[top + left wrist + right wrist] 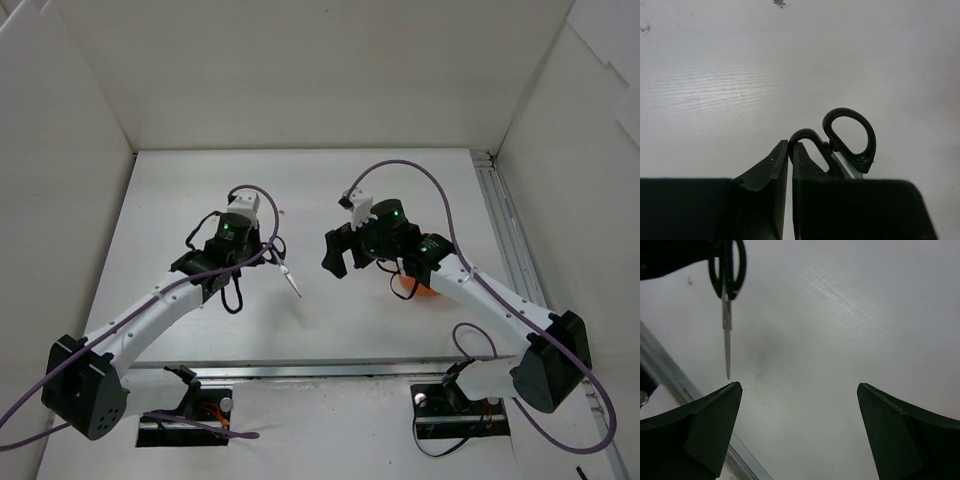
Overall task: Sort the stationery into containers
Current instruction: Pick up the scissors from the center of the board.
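Observation:
My left gripper (268, 256) is shut on one black handle loop of a pair of scissors (291, 280), held above the table with the silver blades pointing toward the near right. In the left wrist view the jaws (790, 147) pinch the thin loop and the second loop (852, 137) sticks out to the right. My right gripper (340, 262) is open and empty (797, 390), facing the scissors (727, 315), which hang at its upper left. The orange-red pot (414, 290) is mostly hidden under the right arm. No pens, highlighters, erasers or clip are in view.
A metal rail (300, 369) runs along the table's near edge and also shows in the right wrist view (670, 375). Another rail (505, 230) runs along the right side. White walls enclose the left, back and right.

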You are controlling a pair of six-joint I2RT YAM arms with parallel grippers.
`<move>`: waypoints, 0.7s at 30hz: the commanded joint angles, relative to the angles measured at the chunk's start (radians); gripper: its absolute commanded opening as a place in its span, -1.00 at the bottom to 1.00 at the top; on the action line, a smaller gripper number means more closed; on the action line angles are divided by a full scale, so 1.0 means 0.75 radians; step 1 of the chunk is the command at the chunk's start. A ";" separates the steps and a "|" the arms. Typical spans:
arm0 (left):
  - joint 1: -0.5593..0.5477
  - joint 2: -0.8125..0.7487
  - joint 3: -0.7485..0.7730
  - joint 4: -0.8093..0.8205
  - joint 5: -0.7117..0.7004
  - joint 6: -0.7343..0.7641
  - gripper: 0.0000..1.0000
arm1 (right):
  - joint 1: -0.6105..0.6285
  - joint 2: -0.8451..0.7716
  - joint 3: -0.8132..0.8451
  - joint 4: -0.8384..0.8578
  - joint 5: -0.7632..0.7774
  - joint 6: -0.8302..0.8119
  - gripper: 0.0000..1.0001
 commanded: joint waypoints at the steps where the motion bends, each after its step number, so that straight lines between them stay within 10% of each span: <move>1: -0.069 -0.086 -0.002 0.121 0.045 0.105 -1.00 | 0.011 0.083 0.093 0.262 -0.380 0.052 0.96; 15: -0.202 -0.135 -0.006 0.174 0.096 0.111 -1.00 | 0.084 0.369 0.206 0.450 -0.530 0.230 0.92; 21: -0.243 -0.154 -0.010 0.224 0.121 0.128 -1.00 | 0.087 0.431 0.228 0.479 -0.585 0.280 -0.17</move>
